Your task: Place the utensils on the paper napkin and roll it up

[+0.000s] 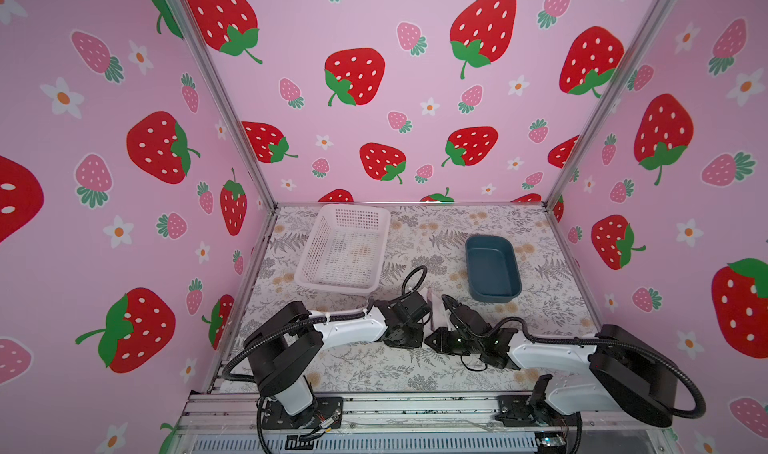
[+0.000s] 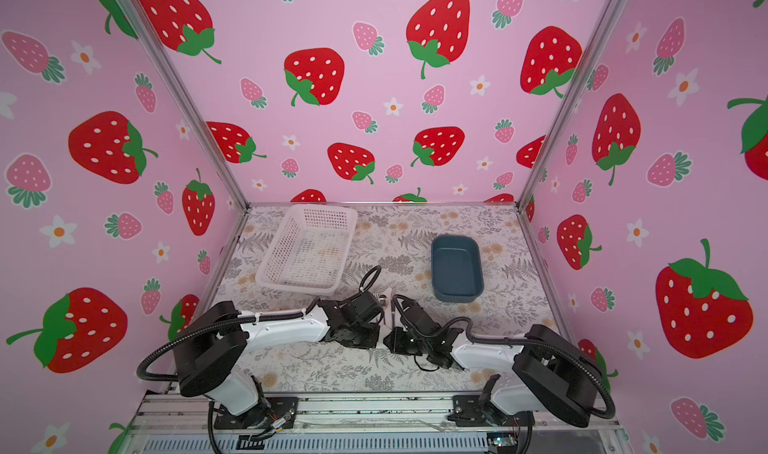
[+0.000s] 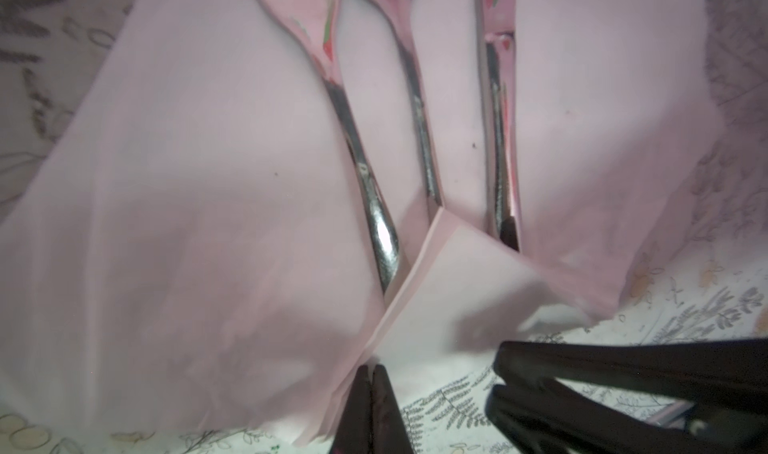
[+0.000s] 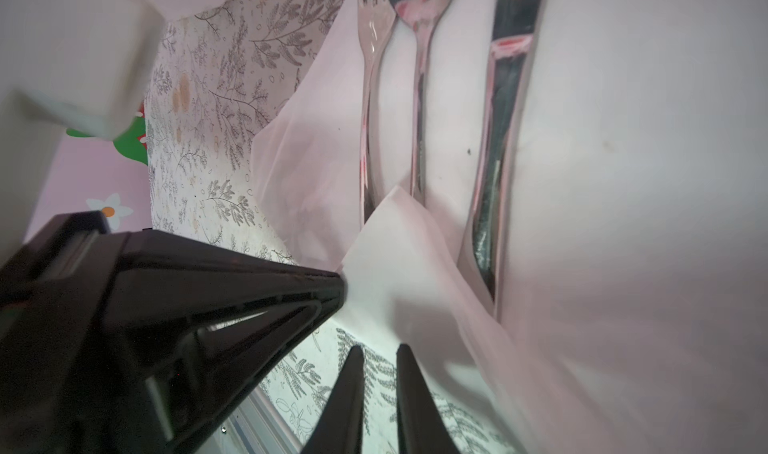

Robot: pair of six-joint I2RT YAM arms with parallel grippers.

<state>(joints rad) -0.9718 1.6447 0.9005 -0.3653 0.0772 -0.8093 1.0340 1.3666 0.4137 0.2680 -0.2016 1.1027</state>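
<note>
**A:** Where is the napkin (image 3: pixel 187 182)?

**B:** Spread on the table (image 1: pixel 424 240), centre front, where the two grippers meet. It lies nearer than the basket (image 1: pixel 316 240) and the tub (image 1: pixel 492 265), apart from both. In both top views the arms hide nearly all of it.

**A:** And the utensils (image 3: pixel 422 140)?

**B:** On the napkin, side by side, handles toward the grippers. In the right wrist view I see the fork (image 4: pixel 372 57), the spoon (image 4: pixel 419 78), and a third piece that looks like a knife (image 4: pixel 498 140).

**A:** Left gripper (image 3: pixel 371 406)?

**B:** Pinched tight on the napkin's near corner. That corner is lifted and folded over, and it covers the handle ends of the fork and spoon. The knife's handle end shows beside the fold.

**A:** Right gripper (image 4: pixel 380 389)?

**B:** Just beside the left one, tips low over the table. Its jaws stand a narrow slit apart, and the table's leaf print shows through the gap, so it holds nothing. It is close to the fold, but I cannot tell whether it touches.
</note>
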